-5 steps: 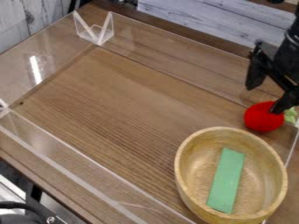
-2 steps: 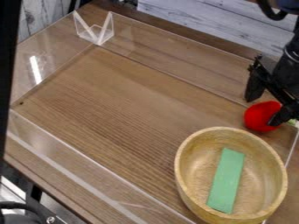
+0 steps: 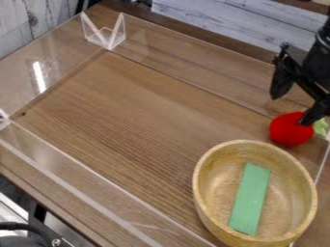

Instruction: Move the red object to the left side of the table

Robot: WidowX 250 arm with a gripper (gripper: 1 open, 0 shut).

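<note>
One red object (image 3: 291, 130), one bowl (image 3: 214, 169), one strip (image 3: 250, 199)

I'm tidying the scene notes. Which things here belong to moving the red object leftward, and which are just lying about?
Belongs to the job:
red toy fruit, at the right edge
table, its left side the goal
claw, open, just above the fruit

Just lying about:
wooden bowl
green strip inside the bowl

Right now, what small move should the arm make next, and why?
Probably lower the open gripper around the red fruit and close. The fruit sits at the table's right edge beside the bowl, not yet gripped.
</note>
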